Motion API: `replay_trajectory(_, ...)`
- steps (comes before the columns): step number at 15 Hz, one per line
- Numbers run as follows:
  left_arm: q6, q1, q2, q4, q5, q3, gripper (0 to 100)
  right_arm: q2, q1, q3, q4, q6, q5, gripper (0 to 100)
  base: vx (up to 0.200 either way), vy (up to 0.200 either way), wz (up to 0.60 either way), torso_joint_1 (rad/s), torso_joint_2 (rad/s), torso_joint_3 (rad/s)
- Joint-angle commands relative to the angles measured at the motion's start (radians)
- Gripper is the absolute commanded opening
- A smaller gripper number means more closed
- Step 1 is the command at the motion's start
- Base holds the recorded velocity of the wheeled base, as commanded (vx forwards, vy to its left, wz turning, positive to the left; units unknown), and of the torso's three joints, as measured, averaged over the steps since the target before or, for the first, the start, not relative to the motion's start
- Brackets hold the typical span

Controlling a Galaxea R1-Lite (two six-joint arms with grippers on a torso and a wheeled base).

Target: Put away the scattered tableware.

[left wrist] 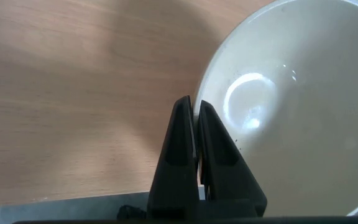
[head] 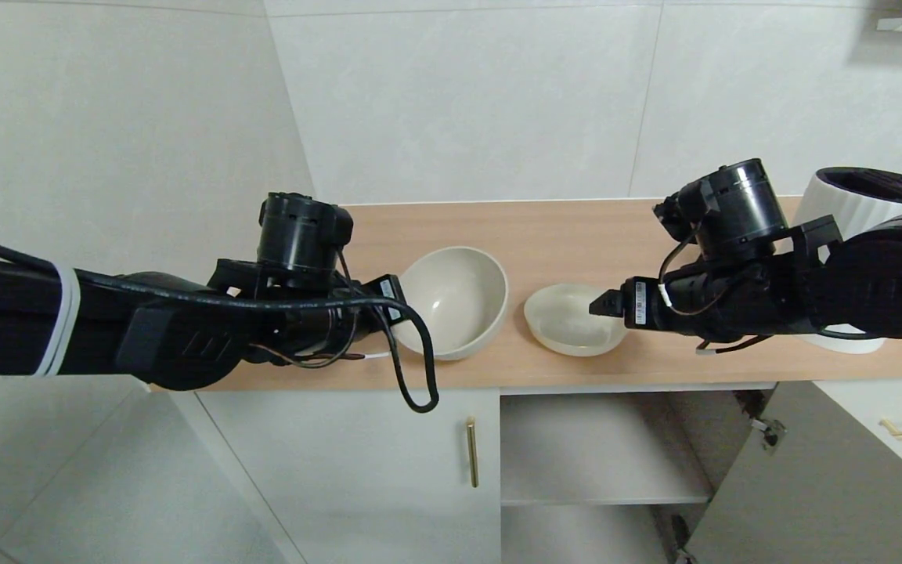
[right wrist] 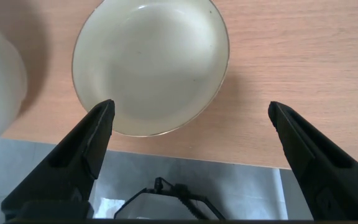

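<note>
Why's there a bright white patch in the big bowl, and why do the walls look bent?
Left wrist view: the patch inside the large cream ceramic bowl is glare; a soft shadow dims the wooden counter. Head view: the wide lens splays wall tiles and cabinet edges. Right wrist view: even light, no hard glare on the small shallow cream dish.

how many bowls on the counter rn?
2: larger bowl tilted left of centre, rim in the left pincer; smaller bowl lies right of it, by the open right pincer. Arms may hide more.
</note>
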State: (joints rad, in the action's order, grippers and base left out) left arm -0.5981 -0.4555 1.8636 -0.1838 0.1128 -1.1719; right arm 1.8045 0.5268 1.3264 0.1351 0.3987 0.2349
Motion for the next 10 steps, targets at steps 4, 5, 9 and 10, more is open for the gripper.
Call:
replay_trajectory(4,0.008,-0.011,-0.055,0.0,-0.012,0.032,0,0.036,0.013,0.013,-0.051,-0.032,0.044,100,0.0,0.0,0.0,0.0,0.0,0.0)
replay_trajectory(5,0.011,-0.02,-0.078,0.0,-0.025,0.046,0,0.059,0.021,0.02,-0.075,-0.054,0.092,100,0.0,0.0,0.0,0.0,0.0,0.0)
replay_trajectory(9,0.07,-0.022,-0.166,-0.003,-0.128,0.121,0,0.127,0.021,0.033,-0.127,-0.075,0.155,100,0.0,0.0,0.0,0.0,0.0,0.0)
replay_trajectory(10,0.083,-0.022,-0.172,-0.003,-0.142,0.127,0,0.139,0.019,0.036,-0.127,-0.081,0.169,100,0.0,0.0,0.0,0.0,0.0,0.0)
